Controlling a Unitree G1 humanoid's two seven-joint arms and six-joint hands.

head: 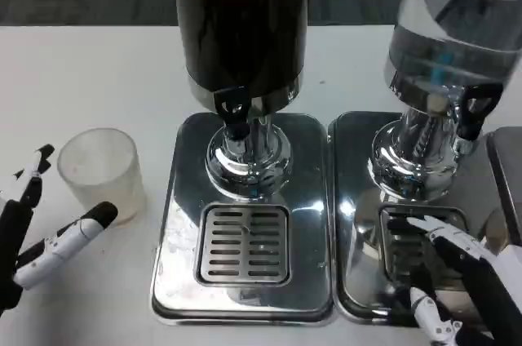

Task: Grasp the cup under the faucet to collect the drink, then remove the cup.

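A translucent plastic cup (101, 173) stands upright on the white table, left of the dark drink dispenser (241, 24). The dispenser's black faucet (233, 111) hangs over a slotted drip grate (245, 243) with nothing under it. My left hand (41, 232) is at the lower left, fingers spread on either side of the cup's near side; one black-tipped finger reaches the cup's base, and the hand holds nothing. My right hand (465, 281) hovers at the lower right over the second dispenser's tray, fingers apart and holding nothing.
A clear water dispenser (453, 28) with its own black tap (475, 109) stands at the right on a chrome base (359, 224). Both chrome trays fill the middle and right. White table (73, 77) lies open on the left behind the cup.
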